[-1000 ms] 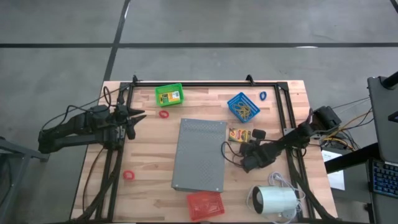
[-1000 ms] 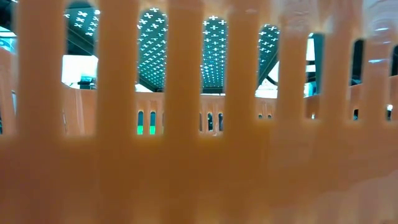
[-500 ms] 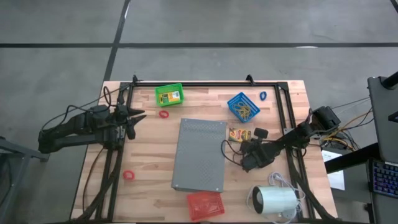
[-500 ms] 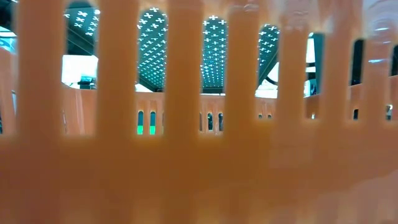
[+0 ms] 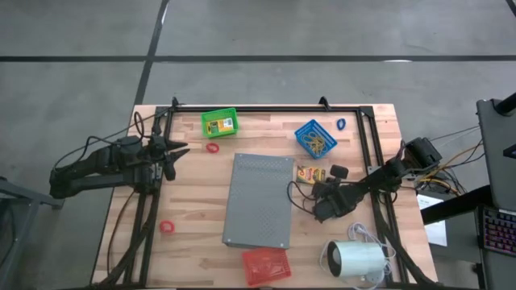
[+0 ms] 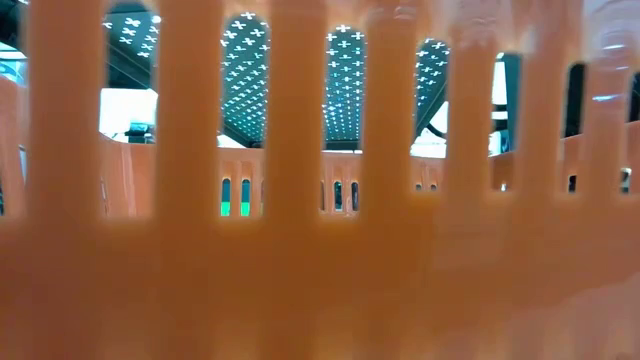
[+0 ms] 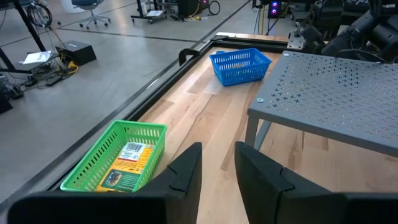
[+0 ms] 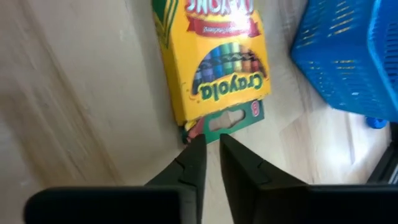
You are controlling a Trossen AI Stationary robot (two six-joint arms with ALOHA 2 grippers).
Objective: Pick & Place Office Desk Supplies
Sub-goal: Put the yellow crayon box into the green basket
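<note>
A yellow crayon box [image 8: 214, 62] lies flat on the wood, right of the grey slab [image 5: 260, 200]; it also shows in the high view [image 5: 309, 173]. My right gripper [image 8: 211, 142] points slanting down at the box's green flap end, open by a narrow gap with nothing between its fingers. A second crayon box [image 7: 127, 165] lies in the green basket [image 5: 219, 122]. Tan rubber bands fill the blue basket [image 5: 314, 138]. Two red rings [image 5: 213, 147] [image 5: 167, 228] and a blue ring [image 5: 341, 124] lie on the table. My left gripper [image 7: 217, 152] waits open at the table's left edge. My right gripper has its fingertips [image 8: 198, 146] right at the crayon box's green flap end [image 8: 227, 119], coming slanting down from the table's near right. I cannot tell whether they touch the box, which lies flat on the table.
A red basket [image 5: 266, 266] stands at the near edge; its slats [image 6: 300, 200] fill the low view. A white cylinder [image 5: 359, 259] with a cord lies at the near right. A black frame [image 5: 266, 109] runs round the table.
</note>
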